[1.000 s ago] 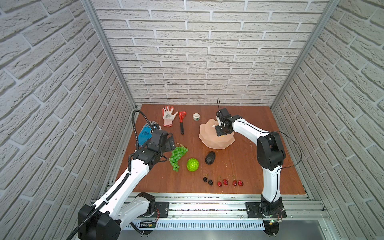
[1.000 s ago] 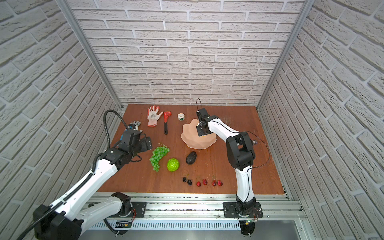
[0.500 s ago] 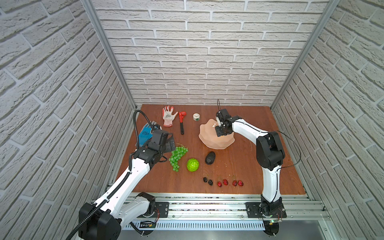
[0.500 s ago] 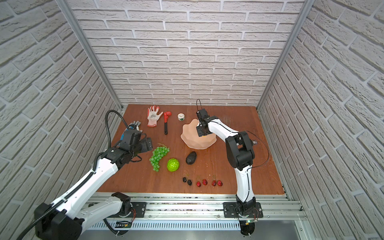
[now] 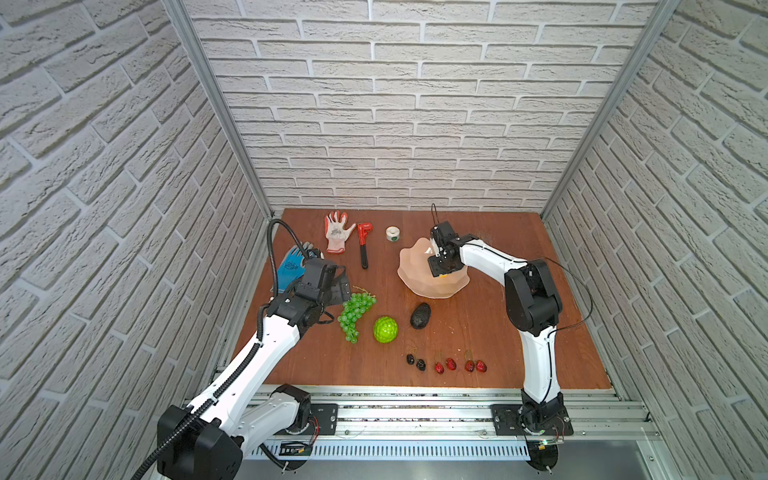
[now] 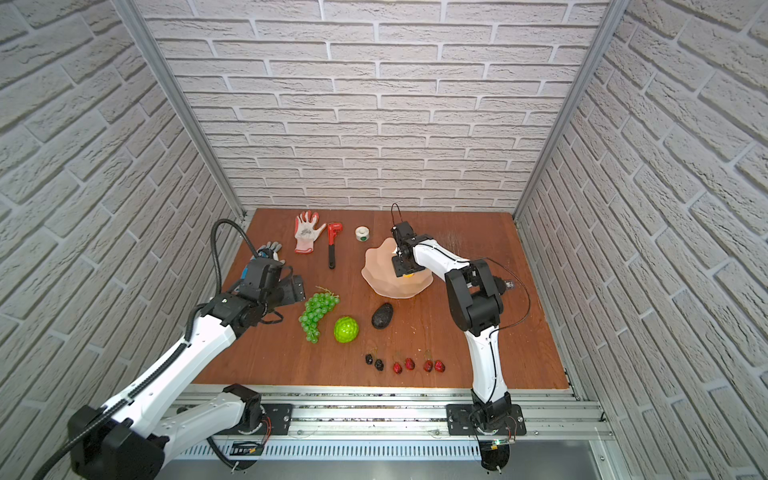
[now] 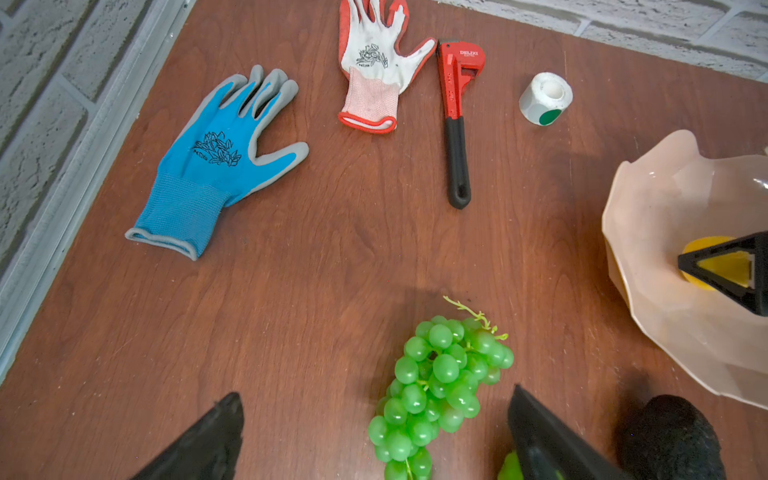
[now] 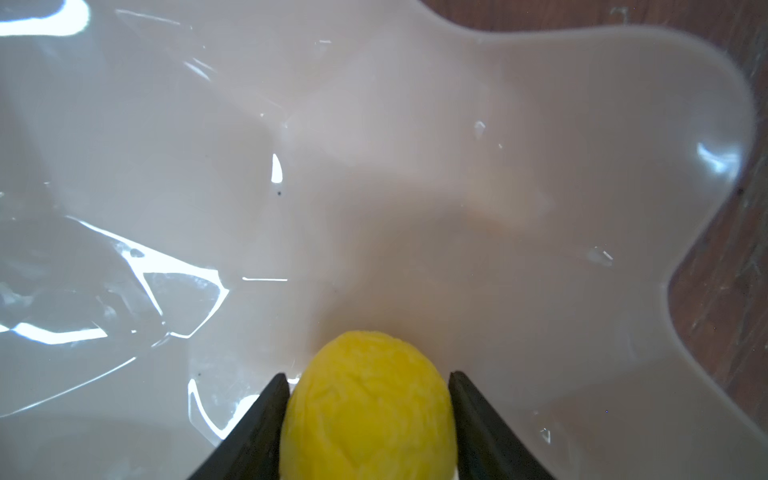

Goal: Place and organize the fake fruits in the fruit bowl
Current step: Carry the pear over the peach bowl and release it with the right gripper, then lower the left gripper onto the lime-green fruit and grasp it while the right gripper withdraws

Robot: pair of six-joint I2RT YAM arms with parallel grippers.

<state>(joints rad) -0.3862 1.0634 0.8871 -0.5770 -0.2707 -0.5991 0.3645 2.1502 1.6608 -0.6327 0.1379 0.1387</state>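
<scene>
Small yellow rough-skinned lemon [image 8: 368, 415]: low inside the wide pale pink glossy fruit bowl with wavy rim [image 5: 415, 284], which stands right of centre toward the back of the brown wooden surface [image 5: 311, 361].

Right jaws: reach down into the bowl and flank the lemon, one tip close against each side. Cannot tell whether they press it or stand just clear.

Left jaws: spread wide and empty. In the left wrist view the green plastic grape bunch [image 7: 440, 382] lies between the two tips, with no contact visible.

Outside the bowl, all on the surface:
- Grape bunch, left of centre.
- Bumpy lime-green ball [image 5: 385, 329], just beside the bunch.
- Dark brown-black avocado [image 5: 420, 316], between the ball and the bowl.
- Near the front edge, a row of stemmed cherry pairs: one dark pair [image 5: 415, 362] and two red pairs [image 5: 445, 366].
</scene>
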